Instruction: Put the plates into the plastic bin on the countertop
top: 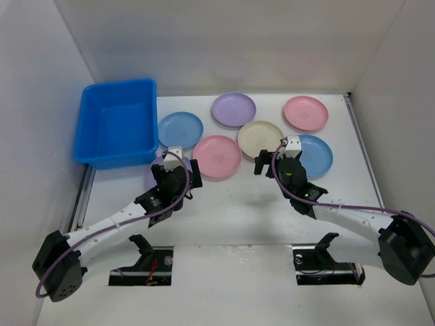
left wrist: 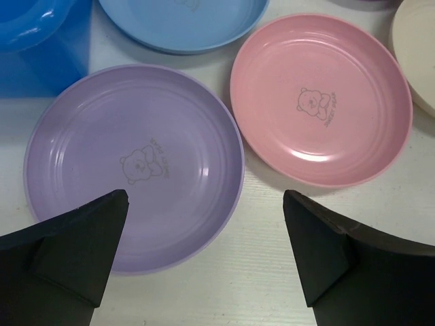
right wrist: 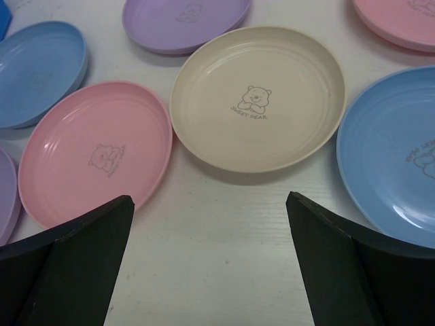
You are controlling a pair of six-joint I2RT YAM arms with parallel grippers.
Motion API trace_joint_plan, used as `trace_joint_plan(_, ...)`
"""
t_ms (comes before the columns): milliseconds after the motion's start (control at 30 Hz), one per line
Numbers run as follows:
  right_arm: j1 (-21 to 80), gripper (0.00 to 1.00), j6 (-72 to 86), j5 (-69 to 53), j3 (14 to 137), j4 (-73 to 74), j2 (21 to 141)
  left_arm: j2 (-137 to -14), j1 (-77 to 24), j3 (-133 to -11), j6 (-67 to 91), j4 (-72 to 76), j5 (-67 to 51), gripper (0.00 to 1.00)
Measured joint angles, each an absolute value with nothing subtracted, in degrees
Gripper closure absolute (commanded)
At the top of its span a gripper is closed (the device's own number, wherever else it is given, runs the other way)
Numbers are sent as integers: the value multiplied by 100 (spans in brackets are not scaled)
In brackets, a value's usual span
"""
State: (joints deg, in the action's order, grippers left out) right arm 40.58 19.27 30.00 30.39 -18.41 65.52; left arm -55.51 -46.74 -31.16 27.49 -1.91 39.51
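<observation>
The move turns on how the purple plate sits to the left jaws. In the left wrist view they stand wide apart with nothing between them. One finger hangs over the plate's inner floor and the other over bare surface, so the plate's near-right rim runs between them. Being round, the plate has no long axis to line up with. What matters, as I judge it, is that the rim stays straddled as the jaws come down, so one finger lands inside and one outside. The plastic bin lies just beyond this plate, up and to the left, with its corner showing close by in the wrist view. The left arm is plainly the nearer one to it. A pink plate lies just beside the purple one on the other side, near enough that the outer finger could nudge it. The right jaws are likewise wide and empty, and they hover over bare surface just short of the cream plate, well apart from the bin. The remaining plates lie flat on the surface, and none is in the bin.
</observation>
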Motion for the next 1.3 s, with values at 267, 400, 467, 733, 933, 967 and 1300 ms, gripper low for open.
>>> trace_joint_plan(267, 4091, 0, 1927, 3000, 3039, -1841, 6552, -5105, -4569, -2956, 2749, -73, 3953, 0)
trace_joint_plan(400, 4125, 0, 1927, 3002, 3039, -1841, 6552, -5094, -4565, -2910, 2692, -58, 3938, 0)
trace_joint_plan(467, 4132, 0, 1927, 3002, 3039, -1841, 6552, -5070, -4560, -2842, 2587, -75, 3872, 0)
trace_joint_plan(733, 4141, 0, 1927, 3002, 3039, -1841, 6552, -5323, -4351, -2832, 2362, -301, 3452, 8)
trace_joint_plan(933, 4206, 0, 1927, 3002, 3094, -1839, 6580, -5992, -4351, -2836, 2231, -283, 3210, 28)
trace_joint_plan(967, 4209, 0, 1927, 3002, 3105, -1841, 6584, -6165, -4355, -2836, 2209, -281, 3164, 31)
trace_joint_plan(1300, 4209, 0, 1927, 3002, 3109, -1841, 6604, -7129, -4466, -2899, 2062, -148, 3009, 44)
